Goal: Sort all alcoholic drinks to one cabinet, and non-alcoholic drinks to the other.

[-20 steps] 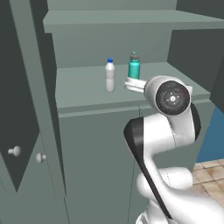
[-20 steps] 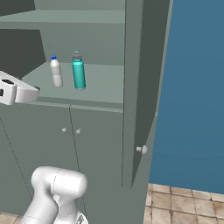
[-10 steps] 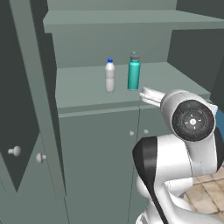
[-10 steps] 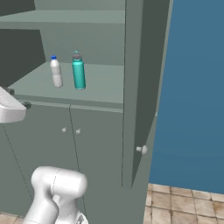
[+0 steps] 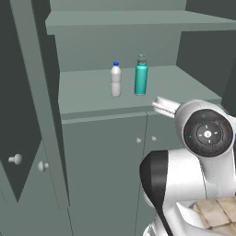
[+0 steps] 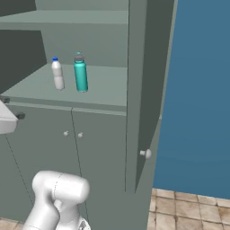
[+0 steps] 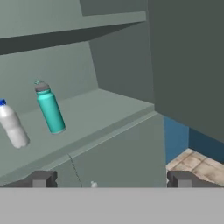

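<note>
From the hand camera I see my gripper (image 7: 112,179) nearest, its two dark fingertips (image 7: 41,178) spread wide apart with nothing between them. Past them, at about 10 o'clock in that view, stand the two drinks on the cabinet shelf (image 7: 105,113).

The white bottle (image 5: 115,80) is slim, plain white plastic with a small blue cap; it stands upright. Just beside it, toward 3 o'clock in the left base view, the teal bottle (image 5: 140,75) is fatter and taller, with a grey cap, also upright. They do not touch; a clear gap about a bottle's width shows between them. In the right base view the white bottle (image 6: 57,74) and the teal bottle (image 6: 80,73) sit around the middle of the shelf's depth, at about 10 o'clock from the picture's middle.

My arm (image 5: 184,175) rises at 4 o'clock in the left base view, its white elbow bent, and the round dark joint (image 5: 207,133) faces the camera. The white hand (image 5: 166,106) juts out at the shelf's front edge, below and at 4 o'clock from the teal bottle, clear of both bottles.

Below the shelf, the lower doors (image 5: 106,170) are shut, with small round knobs (image 5: 145,138). The tall open door (image 6: 146,90) stands at 3 o'clock of the shelf, with a blue wall (image 6: 197,90) behind it.
</note>
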You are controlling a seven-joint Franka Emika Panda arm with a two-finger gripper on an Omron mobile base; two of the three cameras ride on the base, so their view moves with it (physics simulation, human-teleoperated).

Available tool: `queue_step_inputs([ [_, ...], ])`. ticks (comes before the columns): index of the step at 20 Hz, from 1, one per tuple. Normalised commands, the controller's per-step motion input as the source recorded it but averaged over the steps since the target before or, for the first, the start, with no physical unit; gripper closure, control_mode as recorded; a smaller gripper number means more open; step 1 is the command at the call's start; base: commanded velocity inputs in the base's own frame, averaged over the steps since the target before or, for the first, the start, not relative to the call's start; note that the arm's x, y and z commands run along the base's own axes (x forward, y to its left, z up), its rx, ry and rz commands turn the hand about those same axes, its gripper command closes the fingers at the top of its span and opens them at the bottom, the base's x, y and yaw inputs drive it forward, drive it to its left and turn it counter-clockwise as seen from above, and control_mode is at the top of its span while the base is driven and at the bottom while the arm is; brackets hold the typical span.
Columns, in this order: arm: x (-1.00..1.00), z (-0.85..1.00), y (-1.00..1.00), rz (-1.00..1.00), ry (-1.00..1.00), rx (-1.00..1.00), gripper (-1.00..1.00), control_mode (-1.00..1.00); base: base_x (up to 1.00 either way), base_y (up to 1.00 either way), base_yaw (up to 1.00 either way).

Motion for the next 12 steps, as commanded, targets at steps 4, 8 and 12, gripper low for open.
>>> queue_step_inputs([
  [4,-0.08,0.00,0.00,0.00,-0.01,0.00,-1.00,-1.00,0.00,0.00,0.00],
  [8,-0.19,0.00,0.00,-0.03,-0.01,0.00,-1.00,1.00,-0.29,-0.05,-0.10],
  [12,0.00,0.00,0.00,0.00,0.00,0.00,-1.00,1.00,-0.54,-0.14,-0.31],
])
